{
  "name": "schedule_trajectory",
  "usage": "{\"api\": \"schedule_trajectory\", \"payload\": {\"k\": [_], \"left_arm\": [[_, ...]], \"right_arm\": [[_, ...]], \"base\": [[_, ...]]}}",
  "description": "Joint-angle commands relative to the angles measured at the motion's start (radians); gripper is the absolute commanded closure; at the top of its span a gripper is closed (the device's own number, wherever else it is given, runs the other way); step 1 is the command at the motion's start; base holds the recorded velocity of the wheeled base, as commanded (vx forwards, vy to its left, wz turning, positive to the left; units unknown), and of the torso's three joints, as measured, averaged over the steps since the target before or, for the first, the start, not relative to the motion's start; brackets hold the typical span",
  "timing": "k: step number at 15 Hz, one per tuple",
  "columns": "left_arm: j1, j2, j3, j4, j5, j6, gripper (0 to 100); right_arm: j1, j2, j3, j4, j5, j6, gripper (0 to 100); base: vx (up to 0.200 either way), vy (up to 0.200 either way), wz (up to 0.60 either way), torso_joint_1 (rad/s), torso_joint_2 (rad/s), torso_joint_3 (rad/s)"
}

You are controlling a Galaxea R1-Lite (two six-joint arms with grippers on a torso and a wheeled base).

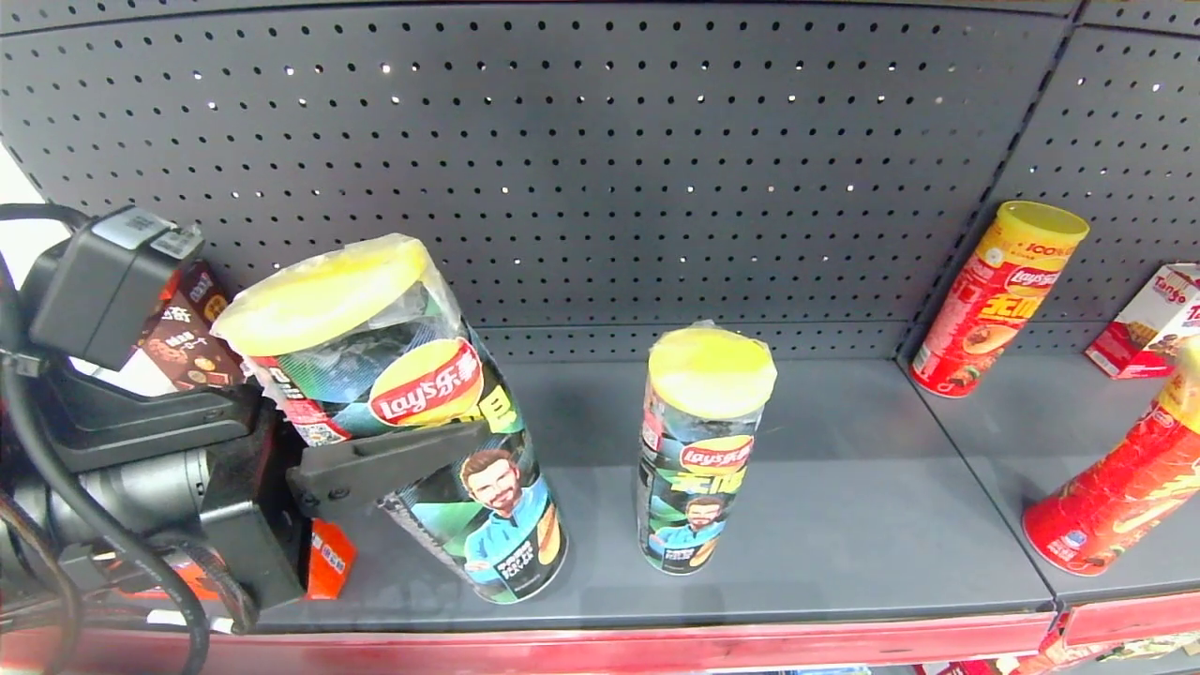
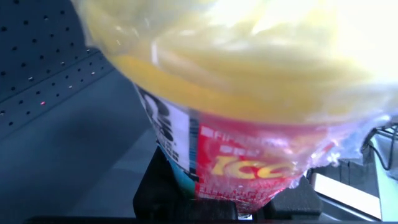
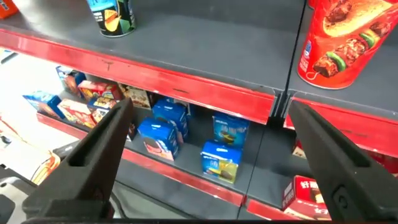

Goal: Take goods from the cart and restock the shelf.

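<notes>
Grey shelf (image 1: 825,487) before a pegboard (image 1: 600,169): one can (image 1: 698,450) already stands at centre. My left hand (image 1: 398,459) is clamped on a second can (image 1: 375,375), tilted at 11 o'clock (not yet released). My right hand (image 3: 211,168) hangs empty, fingers apart.

left end effector (image 1: 405,448) clamped on chip can (image 1: 412,375); right end effector (image 3: 209,113) spread wide.

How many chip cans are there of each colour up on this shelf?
Blue-green cans: 2, the held can in the left gripper and the standing can.
Red cans: 2, the back can and the front can.
Total: 4
</notes>
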Motion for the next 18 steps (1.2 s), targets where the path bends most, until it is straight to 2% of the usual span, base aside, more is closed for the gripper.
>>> {"api": "schedule_trajectory", "payload": {"k": [1, 3, 8, 10, 15, 17, 18], "left_arm": [[-0.031, 0.001, -0.012, 0.000, 0.000, 0.000, 100], [-0.048, 0.006, -0.031, 0.007, 0.000, -0.002, 100], [-0.037, 0.040, -0.080, 0.004, 0.000, -0.005, 100], [-0.037, 0.047, -0.092, 0.024, 0.110, -0.006, 100], [0.003, 0.151, -0.198, 0.056, 0.115, -0.003, 100], [0.029, 0.207, -0.241, 0.139, 0.115, 0.006, 100], [0.032, 0.237, -0.253, 0.139, 0.115, 0.015, 100]], "right_arm": [[0.000, 0.004, 0.000, 0.000, -0.002, 0.006, 0], [0.000, 0.004, 0.000, 0.000, -0.003, 0.009, 0], [0.000, 0.004, 0.000, 0.000, -0.003, 0.012, 0], [0.000, 0.004, 0.000, 0.000, -0.003, 0.012, 0], [0.000, 0.004, 0.000, 0.000, -0.003, 0.012, 0], [0.000, 0.004, 0.000, 0.000, -0.003, 0.012, 0], [0.000, 0.004, 0.000, 0.000, -0.003, 0.012, 0]], "base": [[0.000, 0.000, 0.00, 0.000, 0.00, 0.000], [0.000, 0.000, 0.00, 0.000, 0.00, 0.000], [0.000, 0.000, 0.00, 0.000, 0.00, 0.000], [0.000, 0.000, 0.00, 0.000, 0.00, 0.000], [0.000, 0.000, 0.00, 0.000, 0.00, 0.000], [0.000, 0.000, 0.00, 0.000, 0.00, 0.000], [0.000, 0.000, 0.00, 0.000, 0.00, 0.000]]}}
